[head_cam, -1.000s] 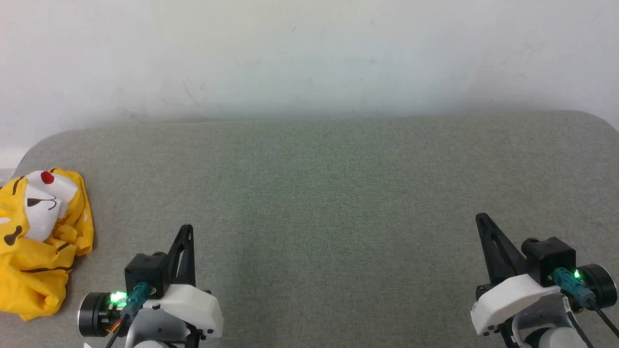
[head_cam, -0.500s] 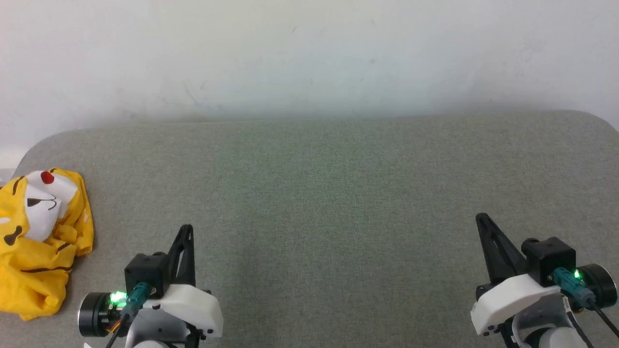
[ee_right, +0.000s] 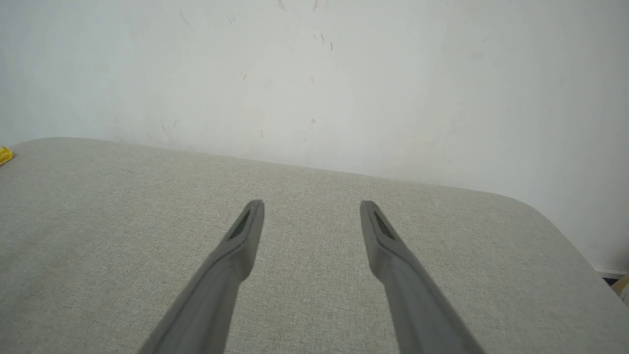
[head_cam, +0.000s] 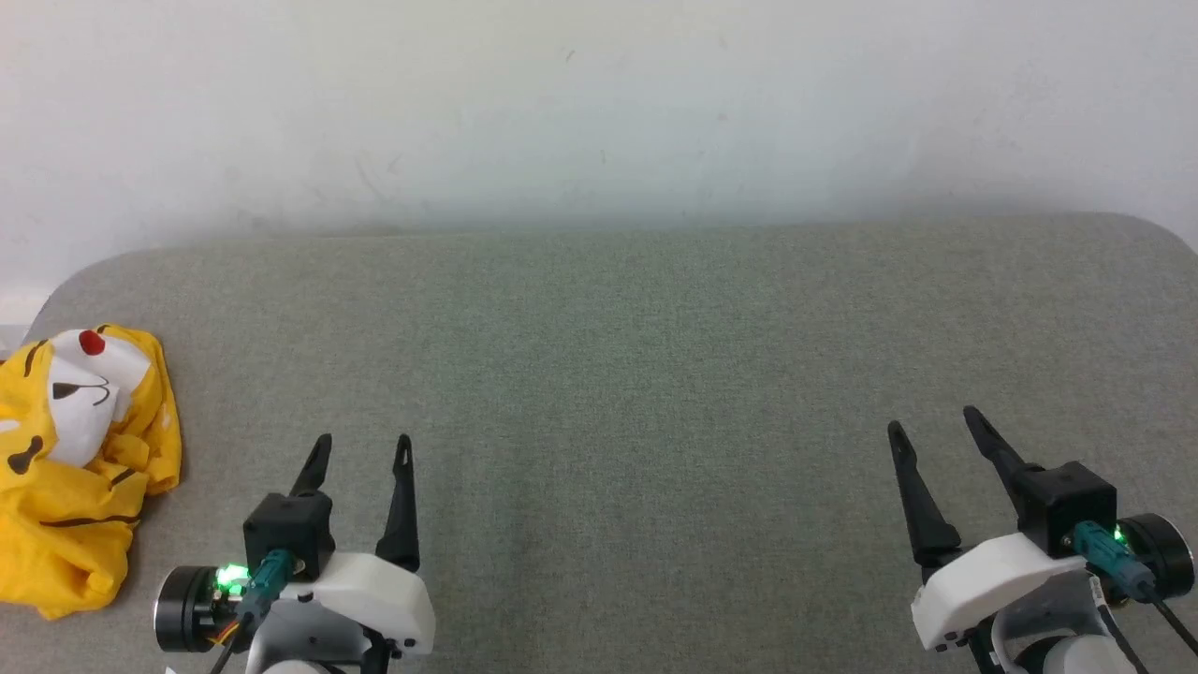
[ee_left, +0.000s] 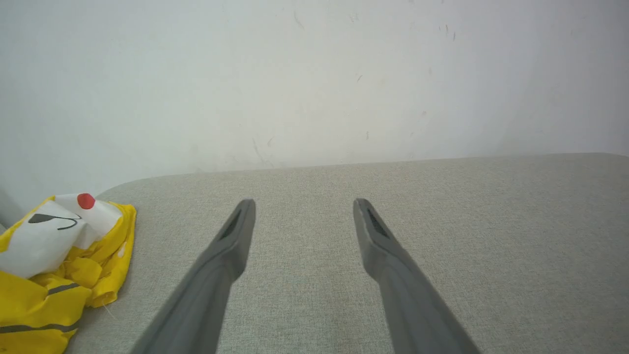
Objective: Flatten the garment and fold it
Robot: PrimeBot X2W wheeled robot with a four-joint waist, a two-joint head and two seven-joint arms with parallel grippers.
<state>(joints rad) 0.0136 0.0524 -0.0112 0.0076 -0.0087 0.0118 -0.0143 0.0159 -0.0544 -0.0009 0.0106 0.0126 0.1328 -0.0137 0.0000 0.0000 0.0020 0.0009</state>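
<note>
A pale, faintly scuffed wall (head_cam: 599, 112) is seen behind a counter (head_cam: 599, 374) covered in grey-green woven cloth, its far corners rounded. At the counter's left edge, close to the far left corner, the shirt (head_cam: 75, 468) is found. It is a bright yellow heap, crumpled and bunched, neither flattened nor folded. A white patch (head_cam: 80, 412) of its print is turned upward, with a red dot (head_cam: 92, 344) at its far end and thin black lines across it. Dark stripes and a black spot are seen on the yellow folds nearer the front edge. Part of the heap is cut off by the border of the head view, so its full outline cannot be told.

Near the shirt, to its right and by the counter's front edge, the left pincer (head_cam: 363, 440) is held released. Its two dark fingers are spread and pointed toward the wall, and the shirt is not touched by them. In the left wrist view the left pincer (ee_left: 304, 201) is shown with counter cloth between its fingers and the shirt (ee_left: 49, 275) off to the left.

Toward the front right corner, well apart from the shirt, the right pincer (head_cam: 934, 418) is likewise held released, fingers parted. In the right wrist view the right pincer (ee_right: 312, 202) is seen above the cloth, with the rounded far right corner beyond it. Neither pincer rests on the counter.
</note>
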